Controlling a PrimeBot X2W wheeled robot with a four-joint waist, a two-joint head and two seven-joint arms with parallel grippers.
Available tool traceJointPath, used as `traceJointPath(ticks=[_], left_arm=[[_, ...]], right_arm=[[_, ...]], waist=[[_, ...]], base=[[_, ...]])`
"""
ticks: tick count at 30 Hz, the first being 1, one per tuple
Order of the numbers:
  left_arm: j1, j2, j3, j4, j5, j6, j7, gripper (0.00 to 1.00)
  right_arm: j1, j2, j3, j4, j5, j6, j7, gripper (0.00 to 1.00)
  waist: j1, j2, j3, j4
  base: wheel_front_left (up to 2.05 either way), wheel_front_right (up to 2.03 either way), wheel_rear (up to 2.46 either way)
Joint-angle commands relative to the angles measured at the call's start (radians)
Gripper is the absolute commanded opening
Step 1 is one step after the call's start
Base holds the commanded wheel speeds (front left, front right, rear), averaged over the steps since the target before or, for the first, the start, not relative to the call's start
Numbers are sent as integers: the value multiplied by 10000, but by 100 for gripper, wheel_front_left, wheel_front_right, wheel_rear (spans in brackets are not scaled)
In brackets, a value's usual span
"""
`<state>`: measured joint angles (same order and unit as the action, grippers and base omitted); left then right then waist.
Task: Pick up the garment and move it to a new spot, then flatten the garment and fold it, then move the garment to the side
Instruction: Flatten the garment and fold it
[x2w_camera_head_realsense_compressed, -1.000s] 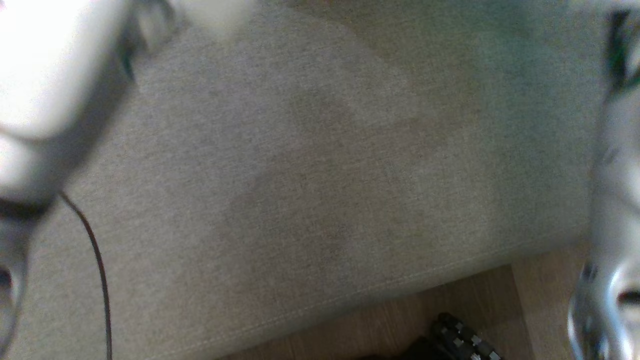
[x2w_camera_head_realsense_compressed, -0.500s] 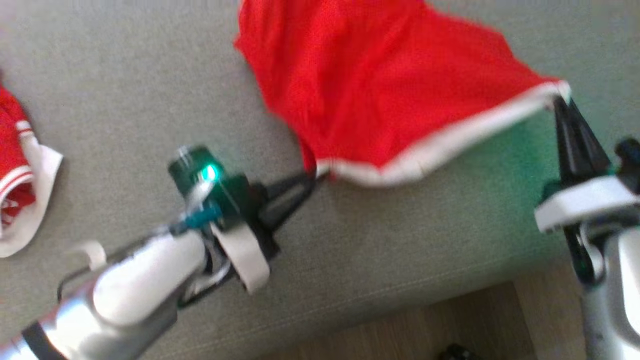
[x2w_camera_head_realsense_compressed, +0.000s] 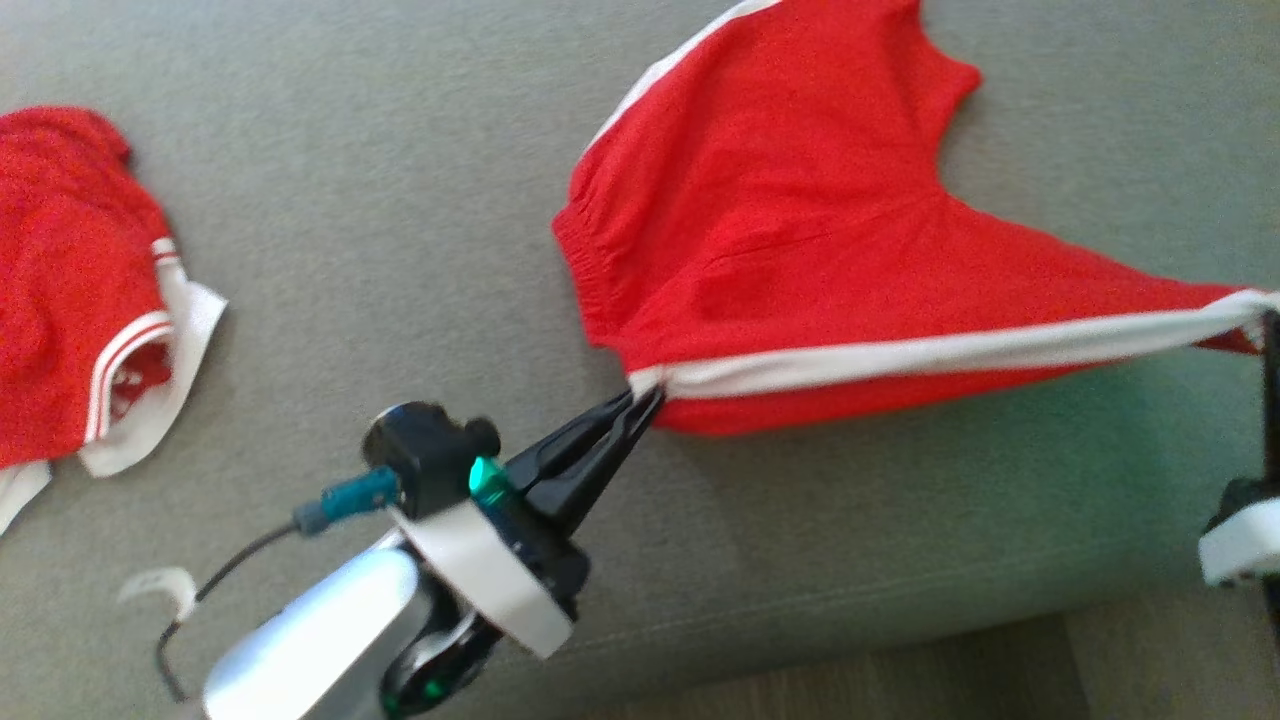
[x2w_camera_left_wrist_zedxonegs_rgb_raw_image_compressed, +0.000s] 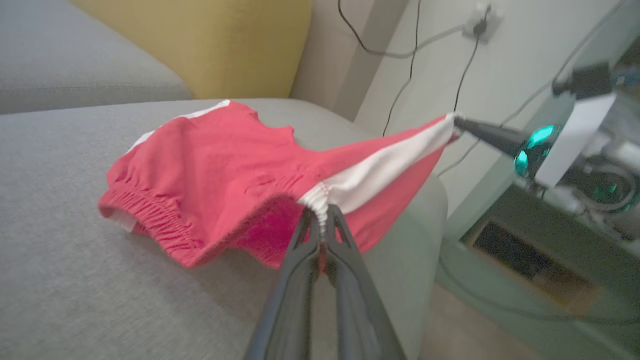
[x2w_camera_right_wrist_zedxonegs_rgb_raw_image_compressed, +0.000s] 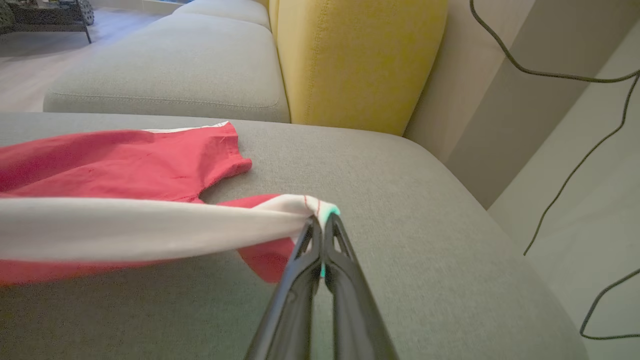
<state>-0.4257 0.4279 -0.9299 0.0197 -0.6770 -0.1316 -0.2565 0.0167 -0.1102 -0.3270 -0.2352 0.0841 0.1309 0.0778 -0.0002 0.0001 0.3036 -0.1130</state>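
A pair of red shorts with white side stripes lies partly on the grey sofa seat, its near edge lifted and stretched taut. My left gripper is shut on the waistband corner of the red shorts, as the left wrist view's gripper shows. My right gripper at the right edge is shut on the far end of the white stripe. In the right wrist view the right gripper pinches the white hem of the red shorts.
A second red and white garment lies at the left of the seat. A yellow cushion stands at the sofa's back. The seat's front edge and wooden floor run along the bottom. Cables hang on the wall.
The head camera has swung from a blurred view of bare seat to the shorts. Since half a second ago the shorts are stretched wider between both grippers, the white stripe pulled straight.
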Motion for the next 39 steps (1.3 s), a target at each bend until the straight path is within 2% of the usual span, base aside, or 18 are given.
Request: traceJointPath(ticks=[1,4,9,14,17,24,35,36,37,38,39], left_arm=[[-257,-70,467,-347,-406,10,-53,0],[-500,-703,704,-11,-1459,10,-53,0],[-1373,-1886,955,1118,-2626,10,-53,0],[-2286,-2903,1183,2422,-3494,10,-53,0],[-2722,-3303,1441,3180,-3909,10,-53,0],[-3609,-3642,1704,4056,-4329,10,-53,0],[-4190,-3771,1771,4318,-4318,10,-53,0],[-4209,-3772,1750,4305,-4313,10,-53,12],[-4221,-3773,1750,4297,-4276,10,-53,42],[-4216,-3773,1752,4339,-4191,10,-53,54],[-4178,-3774,1807,4413,-4114,10,-53,85]], right_arm=[[-460,-195,42,-431,-112,-2,178,0],[-1035,-712,58,-324,-541,-2,649,0],[-2481,-1782,392,326,-1410,-2,1478,0],[-4404,-2635,1166,1579,-1712,-2,1984,0],[-5616,-2968,1707,2540,-1788,-2,2037,0],[-7858,-3293,2771,4383,-1862,-2,1998,0],[-10555,-3032,3966,7414,-2405,-2,1191,0],[-10698,-2977,4037,7634,-2430,-2,1005,0],[-10799,-2895,4089,7837,-2424,-2,785,46],[-10844,-2772,4031,8057,-2356,-2,604,100],[-10852,-2618,3924,8251,-2235,-2,399,100]], waist=[[2,-1,174,322],[2,-1,356,715],[2,-1,785,1262],[2,-1,1305,1603],[2,-1,1640,1753],[2,-1,2253,2010],[2,-1,2777,2206],[2,-1,2797,2205],[2,-1,2800,2199],[2,-1,2778,2190],[2,-1,2739,2178]], base=[[0,0,0],[0,0,0],[0,0,0],[0,0,0],[0,0,0],[0,0,0],[0,0,0],[0,0,0],[0,0,0],[0,0,0],[0,0,0]])
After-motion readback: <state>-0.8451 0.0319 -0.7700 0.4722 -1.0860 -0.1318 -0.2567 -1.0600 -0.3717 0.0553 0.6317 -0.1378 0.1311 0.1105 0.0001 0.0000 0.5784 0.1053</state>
